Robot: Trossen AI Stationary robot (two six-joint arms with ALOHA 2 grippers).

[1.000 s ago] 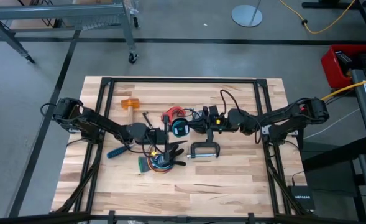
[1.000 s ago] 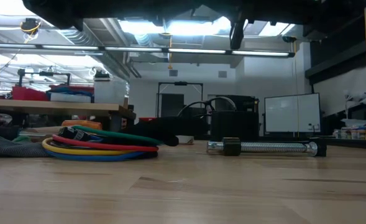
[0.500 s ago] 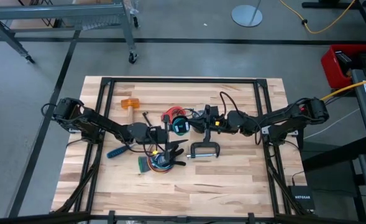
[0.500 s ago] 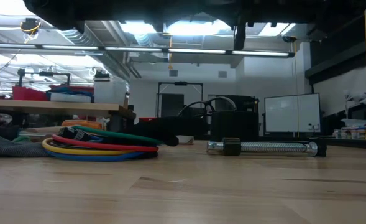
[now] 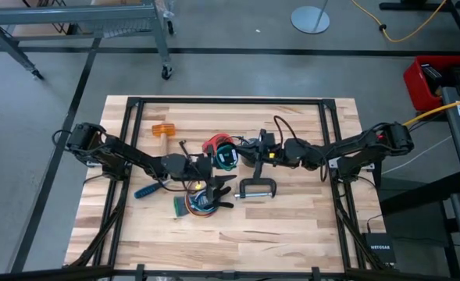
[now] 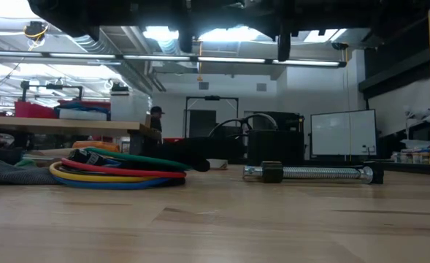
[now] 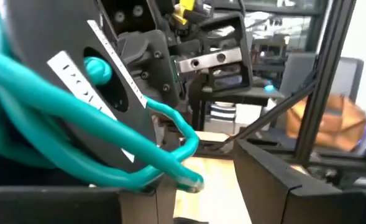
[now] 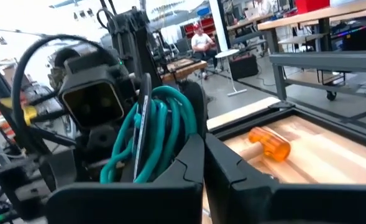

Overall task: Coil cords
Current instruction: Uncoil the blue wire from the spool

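Jaws of left gripper (image 5: 209, 165) part open beside teal cord coil (image 5: 226, 158) wound round a dark flat holder, up off the wood. Just at three o'clock from the coil, right gripper (image 5: 251, 153), jaws pressed together, tips near the coil; cannot tell whether touching. At eleven o'clock from the coil, small red piece (image 5: 214, 144). At six o'clock from the left gripper, looped bundle of yellow, orange, blue and green cords (image 5: 194, 204), flat on pale wooden table (image 5: 292, 226). Near the bundle at two o'clock, silver metal screw clamp (image 5: 257, 187). At ten o'clock from the bundle, blue-handled screwdriver (image 5: 145, 190). Farther out at eleven o'clock, hammer with orange head (image 5: 162, 129). Way back in the room, person in a dark cap (image 6: 156, 117).
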